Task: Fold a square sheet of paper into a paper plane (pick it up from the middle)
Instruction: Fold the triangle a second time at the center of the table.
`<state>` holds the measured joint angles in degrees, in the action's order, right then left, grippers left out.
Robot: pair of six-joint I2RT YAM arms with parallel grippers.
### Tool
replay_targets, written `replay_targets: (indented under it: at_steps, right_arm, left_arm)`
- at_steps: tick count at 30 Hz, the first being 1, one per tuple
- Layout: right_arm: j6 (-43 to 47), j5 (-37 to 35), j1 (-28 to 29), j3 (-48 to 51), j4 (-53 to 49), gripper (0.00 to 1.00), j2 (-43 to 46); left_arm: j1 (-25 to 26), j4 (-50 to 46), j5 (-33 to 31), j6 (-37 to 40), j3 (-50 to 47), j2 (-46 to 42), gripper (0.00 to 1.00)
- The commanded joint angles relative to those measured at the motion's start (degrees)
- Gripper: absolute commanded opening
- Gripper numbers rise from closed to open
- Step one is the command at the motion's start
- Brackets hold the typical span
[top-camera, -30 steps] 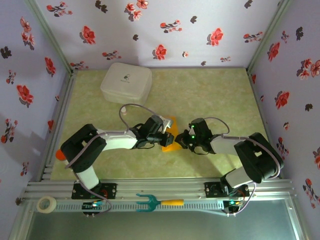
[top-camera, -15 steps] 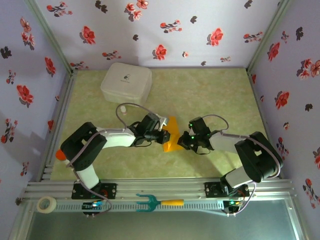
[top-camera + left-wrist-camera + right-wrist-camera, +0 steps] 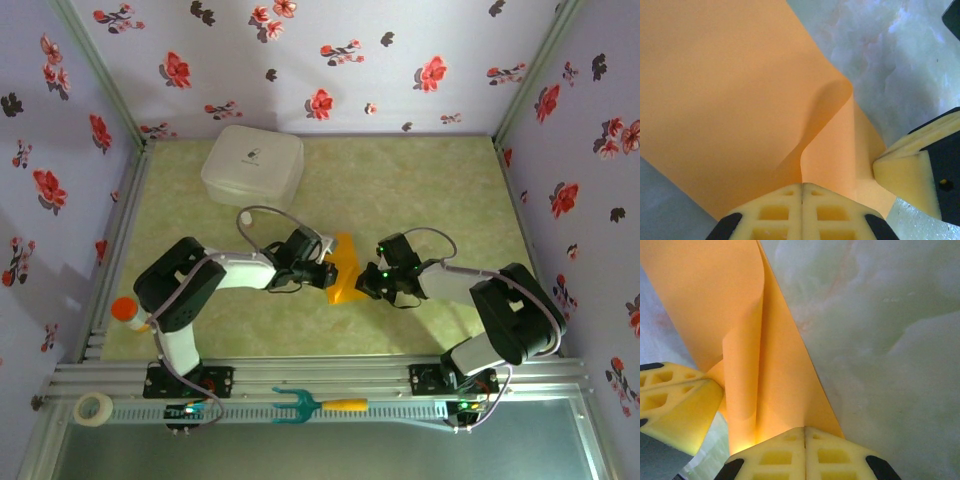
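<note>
The orange-yellow sheet of paper point(image 3: 343, 266) lies on the table mat between my two grippers, partly folded over with a curled inner flap. My left gripper point(image 3: 328, 273) is shut on its left side; in the left wrist view the pads point(image 3: 785, 200) meet on the paper point(image 3: 735, 95) at its crease. My right gripper point(image 3: 363, 284) is shut on the right side, its pads point(image 3: 830, 445) pinching the paper's point(image 3: 780, 385) lower edge. Each wrist view also catches the other gripper's fingers point(image 3: 902, 170) point(image 3: 677, 405) touching the paper.
A white lidded box point(image 3: 252, 165) sits at the back left. A small orange-capped bottle point(image 3: 124, 309) stands by the left rail. On the front rail lie a tape roll point(image 3: 94, 407) and a teal fork tool with a yellow handle point(image 3: 310, 404). Flowered walls enclose the mat.
The paper, already folded between the grippers, has been lowered to the mat. My left arm's elbow has swung right, uncovering the orange-capped bottle.
</note>
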<state>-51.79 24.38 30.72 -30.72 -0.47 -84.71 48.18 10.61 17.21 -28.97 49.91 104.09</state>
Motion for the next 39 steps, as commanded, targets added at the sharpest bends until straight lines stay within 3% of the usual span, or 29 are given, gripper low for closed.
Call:
replay_targets:
  at_steps: [1, 25, 39]
  right_arm:
    - [1.7, -2.8, -0.4, 0.1, -6.4, 0.08, -0.7]
    - [-1.4, 4.2, 0.4, -0.1, 0.7, 0.10, 1.0]
    - [2.0, -1.8, 0.8, -0.9, -7.1, 0.08, -1.0]
  left_arm:
    - [-0.7, -1.6, 0.8, 2.0, 2.0, 1.3, 0.02]
    - [0.4, 3.9, 6.5, -8.6, -2.0, 0.4, 0.02]
    - [0.4, -2.6, 2.0, -3.1, 0.6, -1.4, 0.02]
